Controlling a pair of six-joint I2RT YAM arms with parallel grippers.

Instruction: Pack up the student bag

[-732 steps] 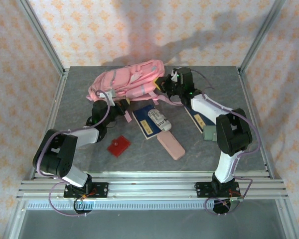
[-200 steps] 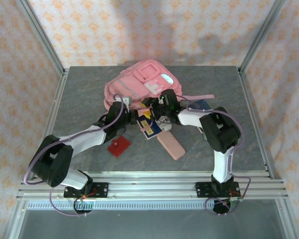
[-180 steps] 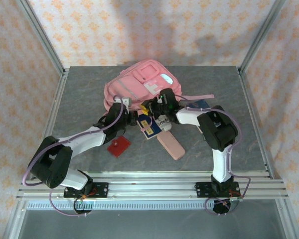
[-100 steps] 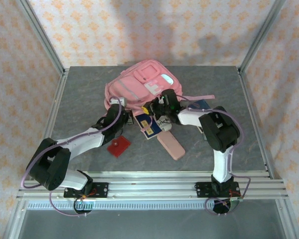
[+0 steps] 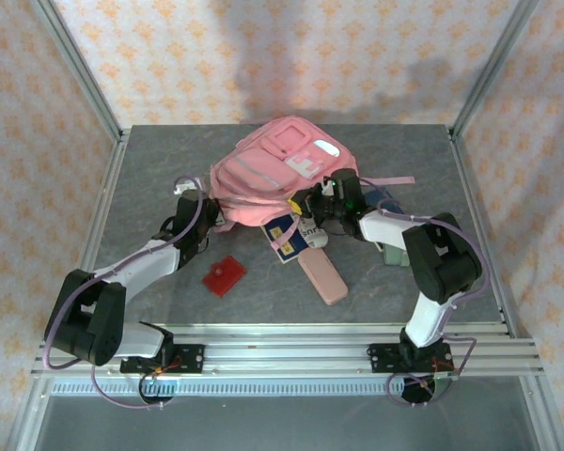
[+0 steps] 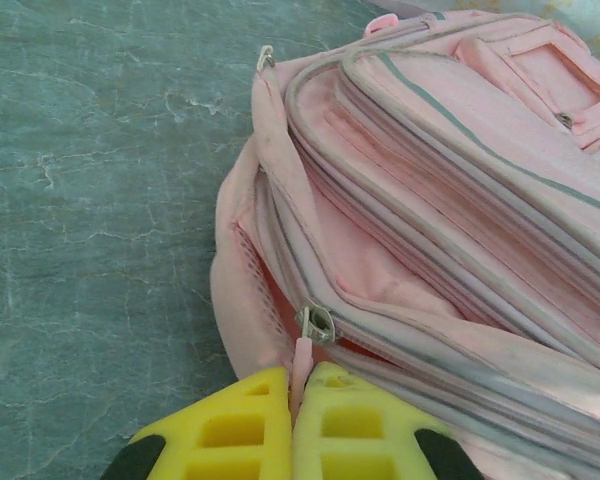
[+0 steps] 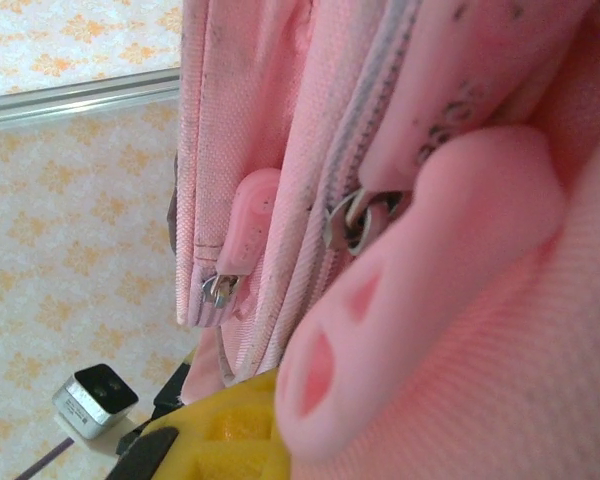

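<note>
"Student bag [image 5: 277,169] first: where now?"

"Lying at the far middle of the surface [image 5: 150,178], front pockets up, one strap trailing right. Sits farther right than half a second ago."

"Dragged by which arm?"

"Pulled two ways, by the look of it. Left pincer [image 6: 298,390] drawn back leftward from its spot of a moment ago, fingers pressed together on the pink tab of the zip pull [image 6: 314,325]. Right pincer [image 5: 312,201] tucked against the bag's near right edge, gone rightward along with it."

"Closed on fabric?"

"Cannot tell. From the right wrist, just one yellow finger [image 7: 220,435] under pink cloth and zip sliders."

"Meaning for the packing?"

"Probably the main zip being run open. Already a gap beside the slider, with mesh lining inside. Seemingly not yet wide enough for anything flat. Nothing packed so far, judging by the blue notebook [image 5: 284,235], pink pencil case [image 5: 321,275] and red card [image 5: 225,275] out on the surface on the near side of the bag."

"Risk?"

"Sliding the whole bag rather than running the zip. Needs a firm counter-hold on the right."
</note>
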